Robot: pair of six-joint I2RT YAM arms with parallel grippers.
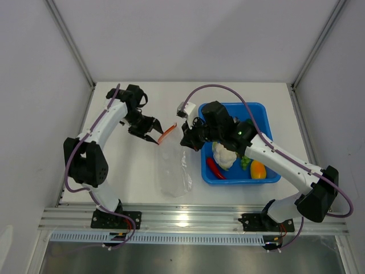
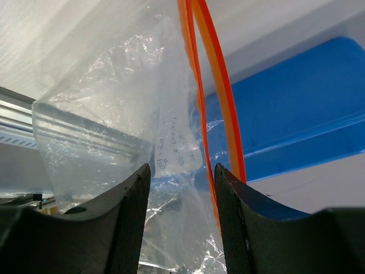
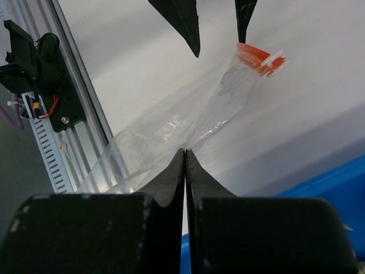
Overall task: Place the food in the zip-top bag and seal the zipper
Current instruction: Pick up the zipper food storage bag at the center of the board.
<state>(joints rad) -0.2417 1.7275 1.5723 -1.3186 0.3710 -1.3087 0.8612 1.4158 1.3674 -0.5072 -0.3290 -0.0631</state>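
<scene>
Top external view: left gripper point(image 1: 155, 132), half-open and gripping nothing, straddles the zipper point(image 1: 167, 135) at the zip-top bag's point(image 1: 171, 171) far edge. Right gripper point(image 1: 186, 140) pinches the bag's right edge, beside the blue tray point(image 1: 262, 106) of food point(image 1: 225, 155). White table point(image 1: 137, 171) stretches left.

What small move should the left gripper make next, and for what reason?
Probably close the left gripper on the zipper lip between its open fingers. The right gripper is shut on the film of the zip-top bag, and the food lies in the blue tray, so both need a hold to pull the mouth open.
</scene>
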